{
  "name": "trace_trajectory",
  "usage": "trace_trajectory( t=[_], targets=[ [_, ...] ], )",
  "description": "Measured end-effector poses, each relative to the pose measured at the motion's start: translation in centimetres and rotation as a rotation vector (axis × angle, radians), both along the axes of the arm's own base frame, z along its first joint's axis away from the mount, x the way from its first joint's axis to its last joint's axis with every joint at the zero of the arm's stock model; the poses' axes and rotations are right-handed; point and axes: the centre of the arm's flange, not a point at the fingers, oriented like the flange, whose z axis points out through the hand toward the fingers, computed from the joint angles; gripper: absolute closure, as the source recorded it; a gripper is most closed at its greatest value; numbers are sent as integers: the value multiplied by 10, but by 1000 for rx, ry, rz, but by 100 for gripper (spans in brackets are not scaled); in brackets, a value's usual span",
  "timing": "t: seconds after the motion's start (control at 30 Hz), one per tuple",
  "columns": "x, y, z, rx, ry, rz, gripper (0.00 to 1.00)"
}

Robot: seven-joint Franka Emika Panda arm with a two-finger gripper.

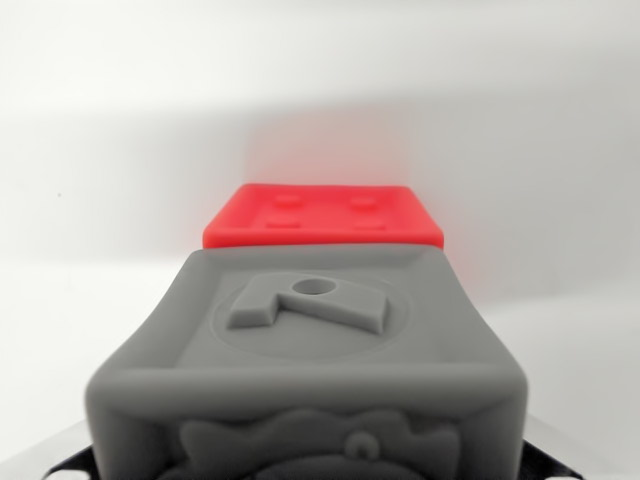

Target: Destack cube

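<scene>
While a grey cube (310, 370) fills my wrist view, red cube (322, 217) just behind it, white tabletop (100, 200), my gripper's state unclear.

Entry: my gripper (305, 472), wrist view, bottom edge of frame only.

Detail: Two slivers of my fingers (70, 468) show, dark with a silvery edge, one in the bottom corner on the wrist view's left and its match in the bottom corner on the wrist view's right. They flank the grey cube (310, 340), which hides the rest of me. Contact between my jaws and its sides: cannot tell. Gap between my fingertips: hidden.
</scene>
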Motion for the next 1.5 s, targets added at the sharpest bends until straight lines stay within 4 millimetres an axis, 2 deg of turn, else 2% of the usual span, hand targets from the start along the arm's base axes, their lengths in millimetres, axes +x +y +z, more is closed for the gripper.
trace_trajectory(
  t=[0.57, 0.9, 1.5],
  targets=[
    [1, 0, 11, 1, -4, 0, 100],
    [1, 0, 29, -1, -5, 0, 100],
    [1, 0, 75, -3, -8, 0, 100]
  ],
)
